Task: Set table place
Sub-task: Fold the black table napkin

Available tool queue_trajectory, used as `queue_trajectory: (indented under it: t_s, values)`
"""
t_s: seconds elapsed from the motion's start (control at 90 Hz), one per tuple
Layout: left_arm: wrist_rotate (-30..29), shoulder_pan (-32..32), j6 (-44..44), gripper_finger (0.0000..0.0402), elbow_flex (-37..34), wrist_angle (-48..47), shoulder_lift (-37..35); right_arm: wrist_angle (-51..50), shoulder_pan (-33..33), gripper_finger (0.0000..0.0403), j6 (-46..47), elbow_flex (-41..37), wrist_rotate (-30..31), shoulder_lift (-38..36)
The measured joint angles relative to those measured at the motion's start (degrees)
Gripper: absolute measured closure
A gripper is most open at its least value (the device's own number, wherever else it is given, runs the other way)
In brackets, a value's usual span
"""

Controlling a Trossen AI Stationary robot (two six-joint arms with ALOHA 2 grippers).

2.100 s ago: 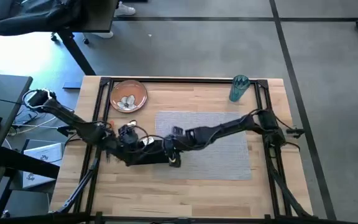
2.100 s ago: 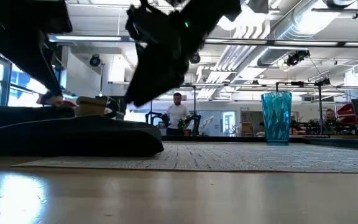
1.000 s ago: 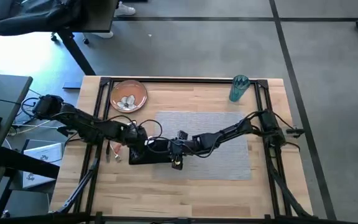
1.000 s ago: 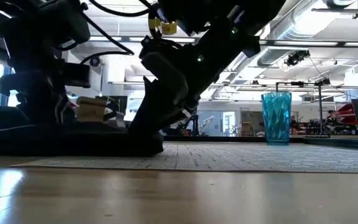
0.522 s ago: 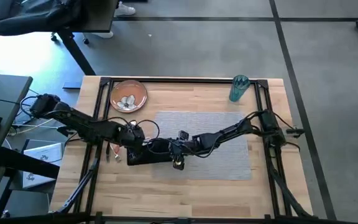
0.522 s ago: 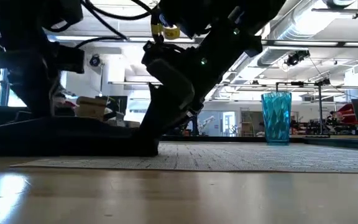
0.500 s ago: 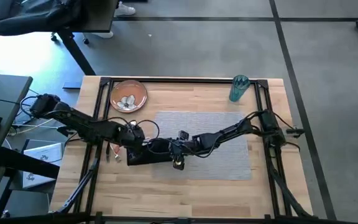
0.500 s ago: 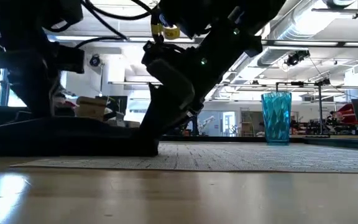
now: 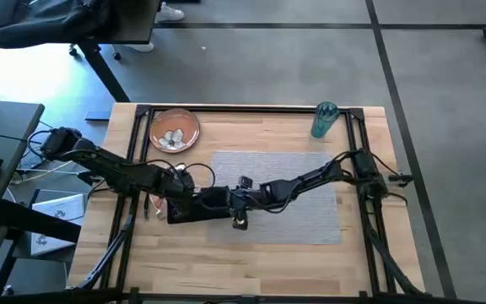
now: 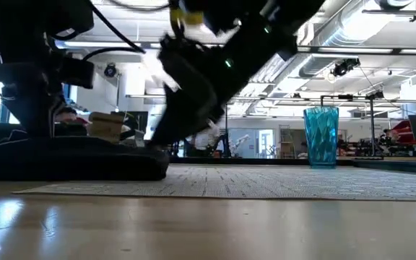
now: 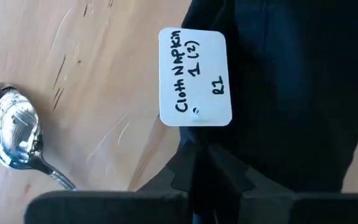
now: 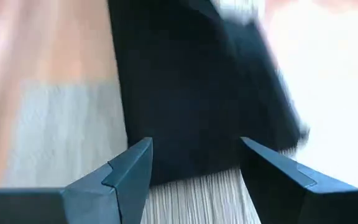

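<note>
The table (image 9: 268, 262) carries the grey placemat (image 9: 298, 198). The black napkin (image 9: 194, 207) overlaps the placemat's left edge. Left gripper (image 11: 197, 165): jaws closed on the napkin's edge. Right gripper (image 12: 194, 165): jaws open, straddling the napkin. Keep the cloth flat; avoid the spoon (image 11: 14, 134) just beside it.

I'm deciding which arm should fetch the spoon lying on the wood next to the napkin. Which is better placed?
Left, probably. The spoon shows close in the left wrist view, beside the black napkin. The left gripper is shut on the napkin's edge, so it must release first. The right gripper is open over the placemat, farther off.
</note>
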Motion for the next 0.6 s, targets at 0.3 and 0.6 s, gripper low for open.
queue_trajectory:
  t_s: [0.3, 0.6]
  values:
    - [0.0, 0.0, 1.2, 0.0387, 0.0, 0.3, 0.0, 1.0, -2.1, 0.0187, 0.2, 0.3, -1.5, 4.4]
    - [1.6, 0.0, 2.9, 0.0387, 0.0, 0.2, -0.9, -0.1, -2.3, 0.0187, 1.7, 1.1, -0.8, 4.2]
